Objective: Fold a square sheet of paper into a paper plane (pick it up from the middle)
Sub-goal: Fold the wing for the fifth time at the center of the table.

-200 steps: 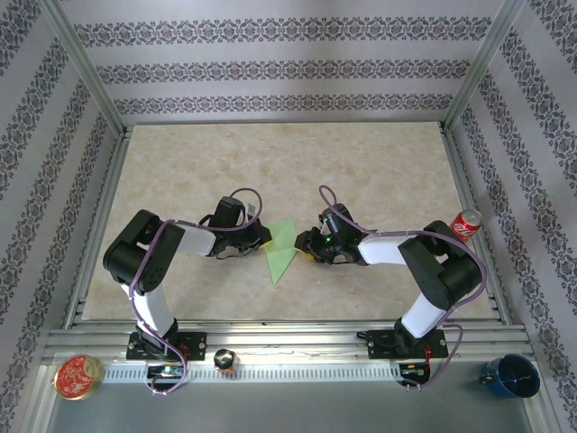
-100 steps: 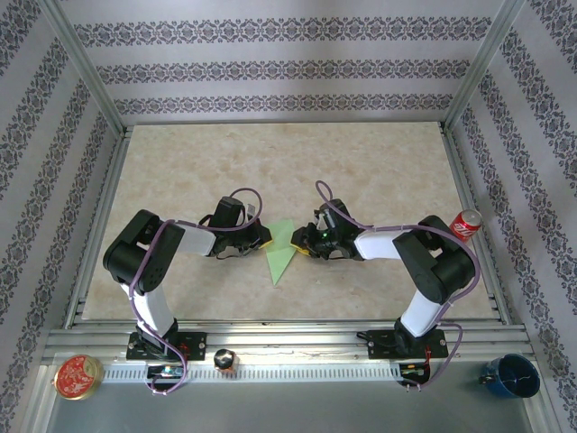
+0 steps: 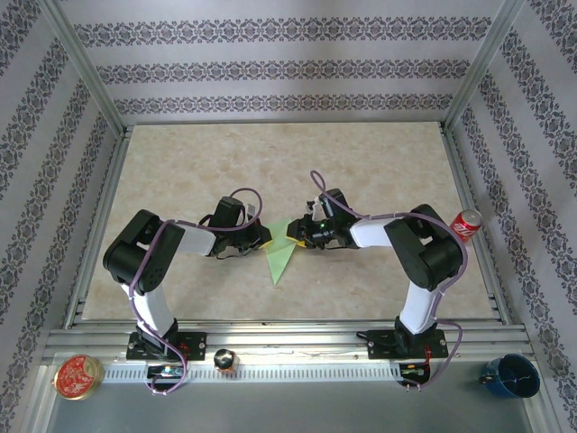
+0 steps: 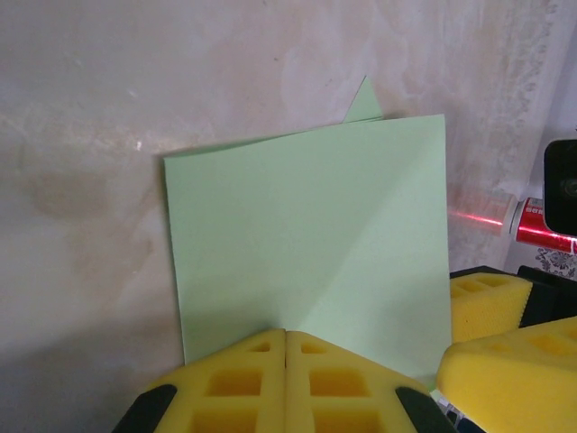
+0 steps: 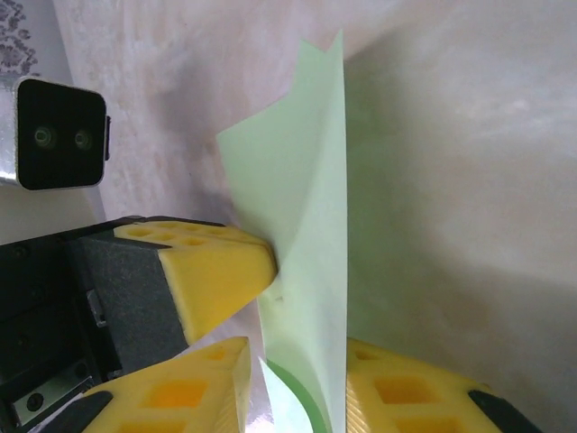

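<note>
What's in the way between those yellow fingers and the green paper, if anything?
Nothing visible. The fingers of the left gripper are shut on an edge of the green paper. Those of the right gripper stand open on either side of it.

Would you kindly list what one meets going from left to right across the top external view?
Left to right: red tin → small dark object → left gripper → paper → right gripper → red can → blue mug.
</note>
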Controlling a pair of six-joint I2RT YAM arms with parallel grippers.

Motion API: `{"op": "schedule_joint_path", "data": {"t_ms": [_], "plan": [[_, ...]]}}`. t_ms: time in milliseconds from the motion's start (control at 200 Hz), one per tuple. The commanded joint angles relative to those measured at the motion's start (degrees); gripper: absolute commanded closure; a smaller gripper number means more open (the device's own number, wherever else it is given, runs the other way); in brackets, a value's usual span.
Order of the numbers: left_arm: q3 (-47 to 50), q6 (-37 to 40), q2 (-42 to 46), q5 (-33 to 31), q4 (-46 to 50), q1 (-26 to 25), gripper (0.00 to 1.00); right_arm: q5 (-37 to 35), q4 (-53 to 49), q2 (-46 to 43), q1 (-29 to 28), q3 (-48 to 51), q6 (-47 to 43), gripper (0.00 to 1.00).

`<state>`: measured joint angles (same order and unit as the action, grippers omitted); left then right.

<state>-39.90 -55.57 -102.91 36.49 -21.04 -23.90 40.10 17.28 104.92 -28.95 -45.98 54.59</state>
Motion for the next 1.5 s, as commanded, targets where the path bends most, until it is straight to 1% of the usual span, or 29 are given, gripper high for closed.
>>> {"op": "schedule_joint_path", "data": {"t_ms": [0, 145, 300, 485, 620, 669, 789, 874, 1009, 1079, 1174, 1309, 1409, 1494], "plan": [[0.1, 1.3, 0.0, 0.0, 3.3, 0.4, 0.98, 5.0, -0.7, 1.8, 1.1, -2.6, -3.9, 0.70], [0.3, 1.0, 0.0, -0.1, 2.9, 0.4, 0.98, 8.8, -2.6, 4.0, 2.1, -5.1, -6.3, 0.73], [-0.2, 1.2, 0.1, 0.3, 3.4, 0.4, 0.98, 11.1, -4.3, 5.9, 2.9, -7.1, -8.2, 0.76], [-0.3, 1.6, 0.7, 0.1, 4.1, 0.4, 0.98, 12.8, -5.5, 7.6, 3.6, -8.5, -9.4, 0.80], [-0.4, 1.6, 0.7, 0.2, 4.1, 0.4, 0.98, 13.3, -6.5, 8.1, 3.7, -9.1, -10.0, 0.82], [-0.5, 1.6, 0.8, 0.3, 4.1, 0.4, 0.98, 13.3, -6.9, 8.0, 3.8, -9.0, -10.3, 0.85], [-0.7, 1.9, 1.3, 0.2, 4.3, 0.4, 0.97, 12.3, -7.7, 7.7, 3.9, -9.0, -10.7, 0.90], [-0.8, 2.2, 2.3, 0.4, 4.3, 0.4, 0.94, 11.1, -7.9, 7.0, 4.0, -8.7, -10.3, 0.94], [-0.9, 3.7, 5.9, -0.3, 4.8, 0.3, 0.82, 8.1, -5.7, 4.6, 4.1, -6.9, -7.7, 0.99], [-1.2, 5.0, 8.0, -1.2, 6.2, 0.3, 0.78, 5.5, -4.8, 3.0, 4.1, -5.7, -5.4, 1.00], [-1.8, 6.2, 9.6, -1.3, 7.2, 0.3, 0.78, 0.9, -2.4, 0.6, 3.9, -3.1, -1.2, 1.00], [-2.7, 5.7, 8.7, 0.2, 7.0, 0.3, 0.82, -4.0, 0.4, -2.4, 3.0, -0.2, 3.2, 1.00], [-3.0, 4.2, 7.3, 1.3, 4.7, 0.3, 0.85, -5.7, -0.1, -3.2, 2.2, 0.4, 3.8, 1.00], [-3.4, 3.3, 5.9, 2.4, 3.1, 0.3, 0.86, -5.9, 0.4, -2.9, 1.8, 1.0, 4.7, 1.00]]}}
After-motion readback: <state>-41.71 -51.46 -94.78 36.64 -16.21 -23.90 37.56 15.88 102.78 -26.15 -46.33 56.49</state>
